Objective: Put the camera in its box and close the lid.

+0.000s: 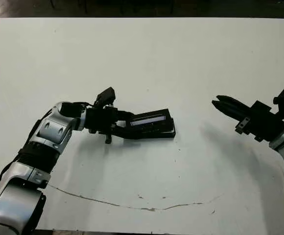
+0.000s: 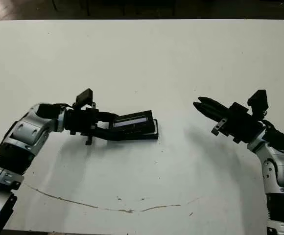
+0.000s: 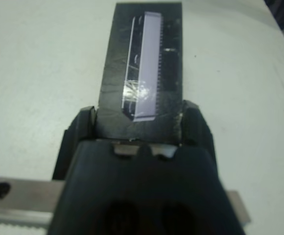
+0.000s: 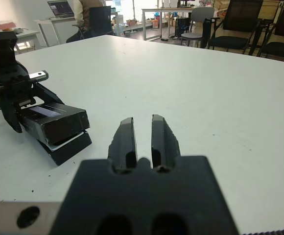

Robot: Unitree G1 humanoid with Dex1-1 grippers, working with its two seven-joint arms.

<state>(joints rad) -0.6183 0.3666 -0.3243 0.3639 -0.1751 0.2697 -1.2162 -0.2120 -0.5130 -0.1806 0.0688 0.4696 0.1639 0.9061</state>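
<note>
My left gripper (image 1: 128, 125) is shut on the near end of the lid (image 1: 152, 120), a flat black cover with a glossy silvery strip (image 3: 144, 68). The lid is tilted, its far end resting over the box (image 1: 170, 133), a shallow black tray of which only an edge shows beneath. In the right wrist view the lid (image 4: 54, 119) leans on the box (image 4: 72, 146), with a sliver of white lining between them. The camera is hidden. My right gripper (image 1: 216, 103) hovers shut well to the right of the box, holding nothing, its fingers (image 4: 126, 139) pointing past the box's far side.
The white table (image 1: 142, 58) carries a thin brown scuff line (image 1: 147, 208) near its front edge. Beyond the table, the right wrist view shows a seated person (image 4: 87, 9), desks and black chairs (image 4: 240, 27).
</note>
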